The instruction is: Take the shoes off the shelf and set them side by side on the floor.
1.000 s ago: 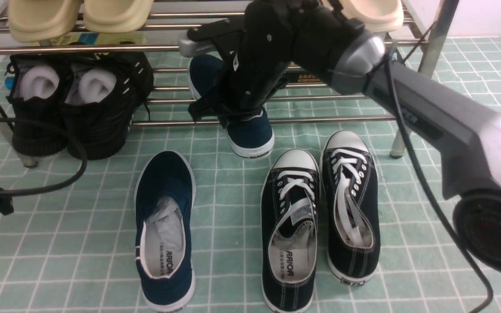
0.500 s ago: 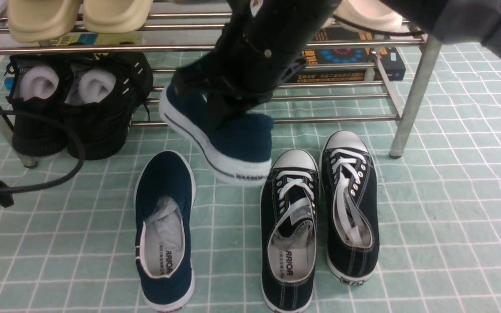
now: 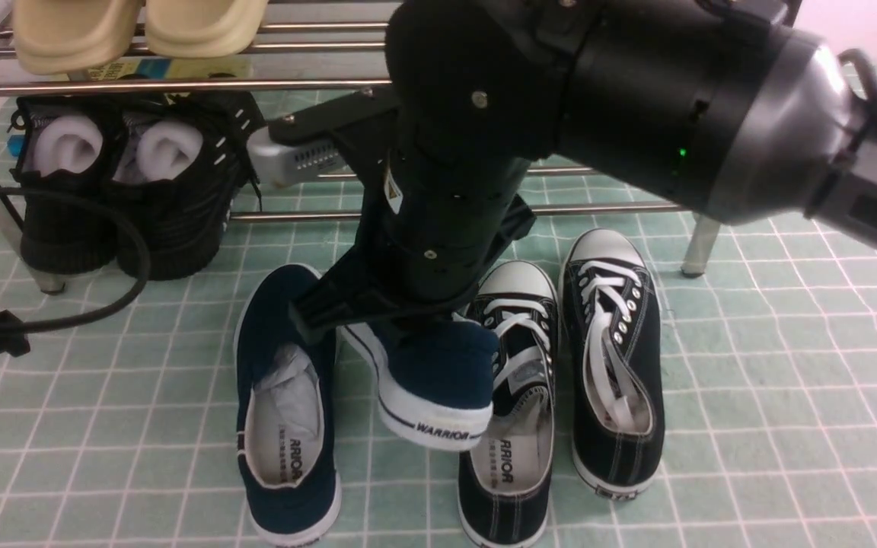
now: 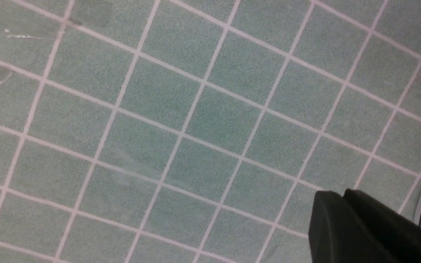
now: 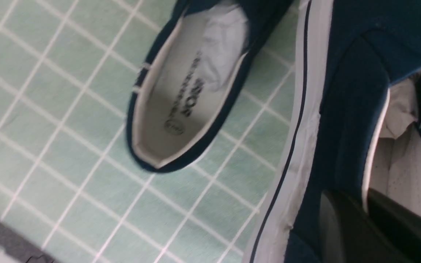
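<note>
Here our right gripper (image 3: pixel 400 308) is clamped on a navy slip-on (image 3: pixel 438 380). In the right wrist view one dark finger (image 5: pixel 342 226) presses the outside of the canvas wall and the other sits inside the opening, so the jaws are closed down to that wall's thickness. The shoe hangs from the gripper tilted, its white sole turned toward our left and its heel, printed WARRIOR, nearest the front camera. We cannot tell whether the heel touches the floor (image 3: pixel 773 380) beneath it. Just left of the gripper the second navy slip-on (image 3: pixel 286 411) lies flat on the pale green grid, toe pointing away from us, with its paper stuffing and printed insole showing. Just to the gripper's right lie two black lace-up sneakers (image 3: pixel 613 358) side by side, and the held shoe's heel hides part of the nearer one from the front camera. Beyond the gripper stands the shelf (image 3: pixel 180 84) of silver rods. Farther left, black high shoes (image 3: pixel 134 183) with white stuffing stand under its upper tier, and cream slippers (image 3: pixel 134 27) rest on top. Well off to the left, our left gripper (image 4: pixel 360 233) hangs over bare floor, but only a black edge of it shows, and its jaws are shut.
</note>
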`<state>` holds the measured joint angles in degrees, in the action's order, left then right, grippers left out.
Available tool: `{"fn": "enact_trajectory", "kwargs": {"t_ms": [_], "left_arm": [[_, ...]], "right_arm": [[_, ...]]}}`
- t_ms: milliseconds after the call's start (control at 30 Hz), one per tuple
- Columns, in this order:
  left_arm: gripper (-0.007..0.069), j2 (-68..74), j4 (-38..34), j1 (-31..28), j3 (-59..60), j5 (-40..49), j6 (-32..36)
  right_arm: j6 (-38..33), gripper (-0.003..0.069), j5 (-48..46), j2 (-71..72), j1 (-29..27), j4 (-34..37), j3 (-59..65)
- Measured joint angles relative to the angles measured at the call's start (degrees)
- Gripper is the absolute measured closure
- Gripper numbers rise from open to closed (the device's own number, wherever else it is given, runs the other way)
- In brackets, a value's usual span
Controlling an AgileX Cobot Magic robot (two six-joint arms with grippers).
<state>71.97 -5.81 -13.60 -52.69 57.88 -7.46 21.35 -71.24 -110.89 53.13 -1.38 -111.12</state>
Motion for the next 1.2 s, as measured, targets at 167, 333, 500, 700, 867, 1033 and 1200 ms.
{"fn": "enact_trajectory", "kwargs": {"t_ms": [167, 333, 500, 700, 867, 1033, 1200], "left_arm": [[0.0561, 0.00, -0.18, 0.00, 0.00, 0.00, 0.00], [0.0556, 0.00, -0.18, 0.00, 0.00, 0.10, 0.00], [0.0554, 0.00, -0.18, 0.00, 0.00, 0.22, 0.00], [0.0554, 0.00, -0.18, 0.00, 0.00, 0.22, 0.00], [0.0552, 0.00, -0.18, 0.00, 0.00, 0.55, 0.00], [0.0545, 0.00, -0.18, 0.00, 0.00, 0.91, 0.00], [0.0538, 0.00, -0.18, 0.00, 0.00, 1.24, 0.00]], "right_arm": [[0.19, 0.0622, 1.05, -0.19, -0.06, -2.54, 0.00], [0.45, 0.0622, 6.43, -2.82, -0.06, -4.45, 0.00], [4.84, 0.0622, 9.66, -7.70, 0.00, -9.74, 0.00], [8.39, 0.0622, 9.03, -10.97, 0.35, -10.66, -0.10], [8.74, 0.0618, 8.89, -12.29, 0.35, -6.69, -0.10], [9.06, 0.0612, 9.72, -12.58, 0.18, -1.91, -0.10], [12.33, 0.0560, 9.15, -12.58, 1.00, -0.63, -0.10]]}}
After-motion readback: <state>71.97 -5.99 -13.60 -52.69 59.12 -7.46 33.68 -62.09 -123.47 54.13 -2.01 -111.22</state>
